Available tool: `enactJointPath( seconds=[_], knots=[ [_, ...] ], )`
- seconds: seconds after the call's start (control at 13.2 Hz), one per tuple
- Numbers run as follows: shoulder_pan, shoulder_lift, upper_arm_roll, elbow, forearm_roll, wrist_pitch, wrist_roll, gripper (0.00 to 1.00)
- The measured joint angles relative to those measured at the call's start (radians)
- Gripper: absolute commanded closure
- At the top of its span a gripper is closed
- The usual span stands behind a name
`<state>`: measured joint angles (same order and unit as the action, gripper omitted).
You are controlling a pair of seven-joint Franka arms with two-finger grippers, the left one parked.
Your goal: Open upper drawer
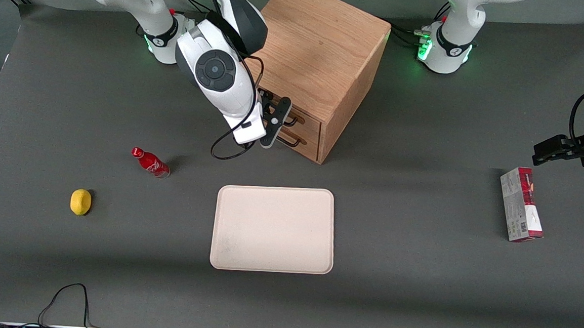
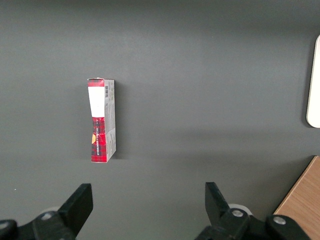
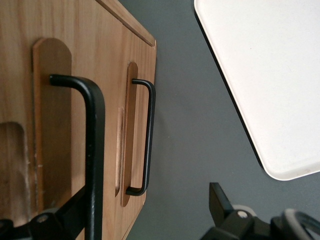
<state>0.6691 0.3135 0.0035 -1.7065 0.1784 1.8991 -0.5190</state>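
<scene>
The light oak cabinet [image 1: 319, 49] stands at the back middle of the table. Its upper drawer [image 1: 311, 120] looks closed, with a black bar handle [image 1: 295, 118]. The lower drawer [image 1: 309, 144] has its own black handle [image 1: 293, 142]. My right gripper [image 1: 278, 124] is open, right in front of the drawer fronts. In the right wrist view the upper drawer's handle [image 3: 95, 150] stands close up between the open fingers [image 3: 221, 200], near one of them. The gripper [image 3: 145, 212] holds nothing. The lower handle [image 3: 149, 135] shows farther off.
A cream tray [image 1: 274, 229] lies nearer the front camera than the cabinet. A red cola bottle [image 1: 151, 162] and a lemon [image 1: 81, 202] lie toward the working arm's end. A red and grey box [image 1: 521, 204] lies toward the parked arm's end, also in the left wrist view [image 2: 102, 120].
</scene>
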Motion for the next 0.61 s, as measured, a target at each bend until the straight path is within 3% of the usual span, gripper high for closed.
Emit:
enactJointPath(
  seconds=[0.61],
  knots=[
    [-0.003,0.029,-0.014,0.008,-0.012,0.034,0.0,0.0]
  ],
)
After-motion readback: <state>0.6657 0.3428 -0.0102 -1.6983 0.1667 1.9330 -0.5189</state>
